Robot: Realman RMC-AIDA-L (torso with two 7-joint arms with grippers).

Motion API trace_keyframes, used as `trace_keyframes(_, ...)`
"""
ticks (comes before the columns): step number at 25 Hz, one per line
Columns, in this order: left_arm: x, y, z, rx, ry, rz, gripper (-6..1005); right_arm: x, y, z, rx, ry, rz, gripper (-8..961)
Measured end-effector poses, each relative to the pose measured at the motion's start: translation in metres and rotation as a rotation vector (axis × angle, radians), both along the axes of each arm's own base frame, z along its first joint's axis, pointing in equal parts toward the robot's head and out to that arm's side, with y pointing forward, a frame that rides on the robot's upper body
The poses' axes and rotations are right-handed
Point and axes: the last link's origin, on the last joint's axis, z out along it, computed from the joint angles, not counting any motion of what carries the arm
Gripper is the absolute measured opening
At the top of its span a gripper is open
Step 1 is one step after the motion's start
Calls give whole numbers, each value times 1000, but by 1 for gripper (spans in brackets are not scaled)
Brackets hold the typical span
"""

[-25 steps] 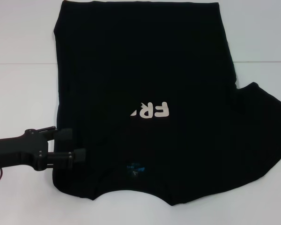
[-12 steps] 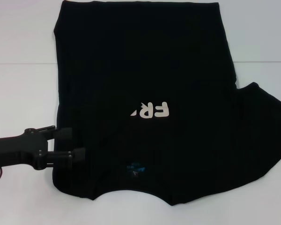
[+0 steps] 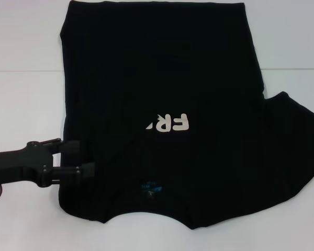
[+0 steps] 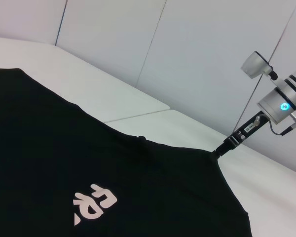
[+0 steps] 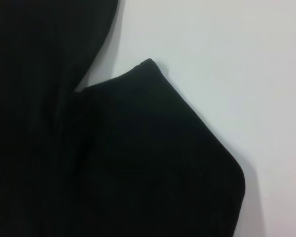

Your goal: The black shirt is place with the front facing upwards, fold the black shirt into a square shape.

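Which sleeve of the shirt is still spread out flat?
The sleeve on the robot's right, jutting onto the white table. The left side of the shirt is folded in, hiding half the print.

The left tool (image 3: 78,158) is matte black with two slim fingers, small screws and a red cable.

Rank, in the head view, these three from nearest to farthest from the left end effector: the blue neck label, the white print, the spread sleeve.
From the left end effector, at the black shirt's left edge:
1. Blue neck label, near the collar.
2. White print, mid-chest, a bit farther.
3. Spread sleeve, far right side.
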Motion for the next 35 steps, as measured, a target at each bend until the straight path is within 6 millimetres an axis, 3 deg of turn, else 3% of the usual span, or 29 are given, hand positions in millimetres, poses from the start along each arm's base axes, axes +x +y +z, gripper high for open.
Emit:
trace_keyframes(9, 0, 0, 0, -1, 0, 1, 913, -12, 7, 5, 39, 40, 29, 32)
trace_keyframes(16, -1, -1, 1, -2, -1, 4, 912, -50, 14, -2, 20, 131, 153, 31)
trace_keyframes(24, -2, -3, 0, -4, -4, 8, 910, -106, 20, -39, -101, 126, 298, 32)
trace_keyframes(35, -4, -4, 0, 5, -8, 19, 908, -138, 17, -80, -216, 156, 411, 33)
